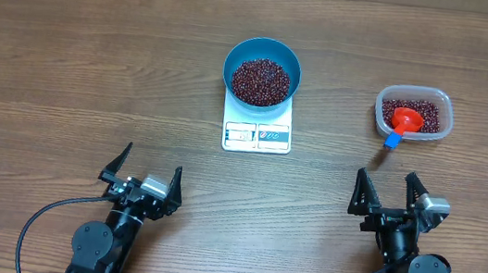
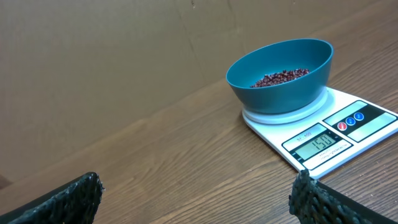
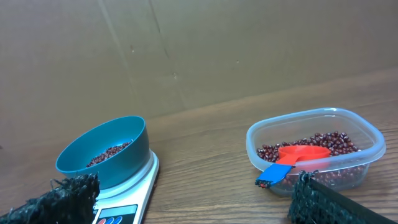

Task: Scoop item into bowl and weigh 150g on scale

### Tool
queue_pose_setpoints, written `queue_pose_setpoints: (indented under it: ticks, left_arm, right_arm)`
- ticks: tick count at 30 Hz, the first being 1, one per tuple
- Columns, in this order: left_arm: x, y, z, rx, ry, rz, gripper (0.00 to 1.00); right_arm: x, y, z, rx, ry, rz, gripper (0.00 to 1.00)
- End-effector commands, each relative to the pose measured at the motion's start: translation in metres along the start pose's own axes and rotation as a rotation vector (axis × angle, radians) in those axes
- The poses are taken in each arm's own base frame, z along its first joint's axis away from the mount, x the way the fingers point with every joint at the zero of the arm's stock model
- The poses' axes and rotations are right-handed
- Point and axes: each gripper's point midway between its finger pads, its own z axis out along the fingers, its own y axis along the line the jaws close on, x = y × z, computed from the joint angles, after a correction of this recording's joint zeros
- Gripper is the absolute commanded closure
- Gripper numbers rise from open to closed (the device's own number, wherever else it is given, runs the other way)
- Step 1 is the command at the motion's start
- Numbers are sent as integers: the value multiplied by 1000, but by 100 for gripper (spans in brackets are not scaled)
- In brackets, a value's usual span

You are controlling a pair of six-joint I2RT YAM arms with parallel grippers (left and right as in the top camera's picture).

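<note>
The blue bowl [image 1: 262,71] sits on the white scale [image 1: 257,134] at the table's middle and holds a heap of dark red-brown beans [image 1: 261,80]. From the left wrist view the bowl [image 2: 281,74] stands on the scale [image 2: 323,134], whose display is lit. More beans [image 1: 420,111] lie in a clear tub [image 1: 414,114] on the right, with a red scoop [image 1: 405,122] with a blue handle resting in it. My left gripper [image 1: 145,173] is open near the front left, empty. My right gripper [image 1: 390,189] is open just in front of the tub, empty.
A brown cardboard wall stands behind the table in both wrist views. The scoop's blue handle [image 3: 277,173] sticks out over the tub's [image 3: 316,149] near rim toward my right gripper. The bowl [image 3: 106,155] and scale show at the left of the right wrist view.
</note>
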Motion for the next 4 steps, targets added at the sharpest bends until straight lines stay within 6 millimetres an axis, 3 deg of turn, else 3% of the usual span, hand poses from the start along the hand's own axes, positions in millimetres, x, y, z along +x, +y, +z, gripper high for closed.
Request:
queue_pose_setpoints:
  ticks: [1,4]
  left_arm:
    - [1,0,0,-1,-2,9,0]
    - [1,0,0,-1,-2,9,0]
  right_arm:
    - [2,-2,0,8,-3,0,0]
    - [2,-2,0,8,-3,0,0]
